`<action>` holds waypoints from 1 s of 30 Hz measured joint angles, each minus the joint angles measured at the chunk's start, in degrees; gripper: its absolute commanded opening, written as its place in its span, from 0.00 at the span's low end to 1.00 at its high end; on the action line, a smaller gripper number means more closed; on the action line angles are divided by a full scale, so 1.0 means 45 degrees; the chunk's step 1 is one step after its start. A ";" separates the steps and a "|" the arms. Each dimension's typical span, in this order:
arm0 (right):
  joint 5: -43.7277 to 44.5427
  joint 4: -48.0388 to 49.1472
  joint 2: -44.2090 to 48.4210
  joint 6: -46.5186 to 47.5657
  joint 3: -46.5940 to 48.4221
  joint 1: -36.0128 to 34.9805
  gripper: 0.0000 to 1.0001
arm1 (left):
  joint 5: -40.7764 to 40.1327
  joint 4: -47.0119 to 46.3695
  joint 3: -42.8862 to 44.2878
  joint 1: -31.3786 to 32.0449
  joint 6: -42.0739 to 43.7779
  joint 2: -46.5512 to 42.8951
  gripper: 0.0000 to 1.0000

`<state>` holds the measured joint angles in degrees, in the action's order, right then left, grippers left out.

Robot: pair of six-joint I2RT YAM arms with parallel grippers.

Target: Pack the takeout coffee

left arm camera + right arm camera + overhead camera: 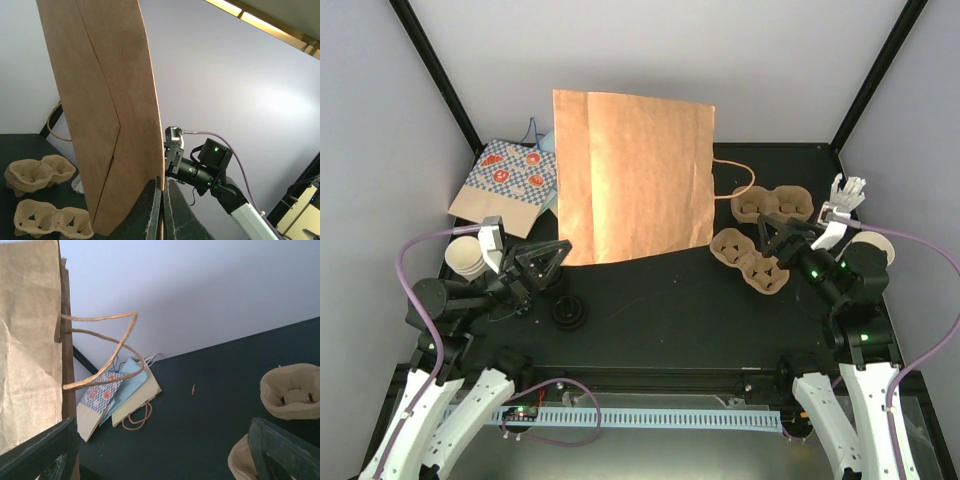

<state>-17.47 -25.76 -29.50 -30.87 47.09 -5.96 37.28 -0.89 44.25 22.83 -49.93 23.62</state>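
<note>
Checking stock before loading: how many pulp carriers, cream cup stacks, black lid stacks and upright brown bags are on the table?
Pulp carriers: 2
Cream cup stacks: 2 (the right one is partly hidden)
Black lid stacks: 2
Upright brown bag: 0
Total: 6

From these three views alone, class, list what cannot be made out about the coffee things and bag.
- Top view: the stack of paper cups, partly behind the left arm; count unclear.
- Top view: the black lids blend into the table; count unclear.
- Every view: the brown paper bag hides its own inside.
- Right wrist view: the nearer cup carrier, cut off by the bottom edge.
</note>
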 measured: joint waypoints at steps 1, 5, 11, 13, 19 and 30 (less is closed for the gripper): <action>-0.0160 0.0053 -0.0068 0.0024 0.0005 0.0000 0.95 | 0.0005 0.0000 0.0000 0.0000 0.0000 0.0000 0.02; -0.0942 0.0296 -0.0695 -0.0034 0.0039 -0.0005 0.94 | 0.0005 -0.0010 -0.0005 0.0000 -0.0005 0.0000 0.02; -0.2681 0.1316 -0.2147 -0.0967 0.0107 -0.0005 0.91 | 0.0005 -0.0015 -0.0005 0.0000 -0.0010 0.0000 0.01; -0.3138 0.1889 -0.2341 -0.1413 0.0107 0.0000 0.88 | 0.0005 -0.0015 -0.0010 0.0000 -0.0015 0.0000 0.02; -0.4114 0.3648 -0.2521 -0.2351 0.0107 -0.0005 0.85 | 0.0005 -0.0019 -0.0019 0.0000 -0.0015 0.0000 0.02; -0.3784 0.4061 -0.3551 -0.2822 0.1039 0.0000 0.71 | 0.0005 -0.0175 -0.0029 0.0000 -0.0112 0.0000 0.01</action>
<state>-34.50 -7.49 -45.47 -43.57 51.77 -5.96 37.30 -1.67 44.12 22.83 -50.43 23.62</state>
